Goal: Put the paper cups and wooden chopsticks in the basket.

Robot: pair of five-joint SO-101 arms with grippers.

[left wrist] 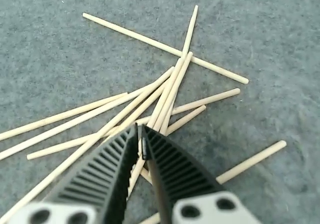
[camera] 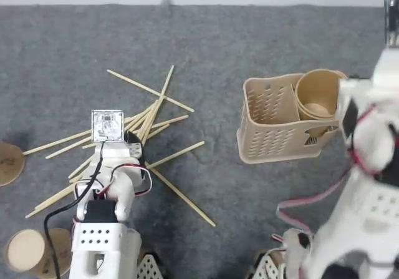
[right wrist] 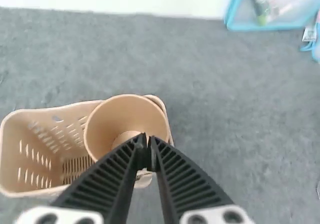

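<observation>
Three paper cups [camera: 25, 251], fourth cup [camera: 318, 95] (nested) in basket [camera: 268, 138], twelve-odd chopsticks [camera: 149, 90], left fingers [left wrist: 115, 169] clenched, right fingers [right wrist: 115, 174] clenched.

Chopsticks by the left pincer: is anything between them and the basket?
Nothing visible lies on the carpet between the chopsticks and the basket. Its nearer compartment is free; paper cups fill the far one, where the right pincer hangs.
</observation>
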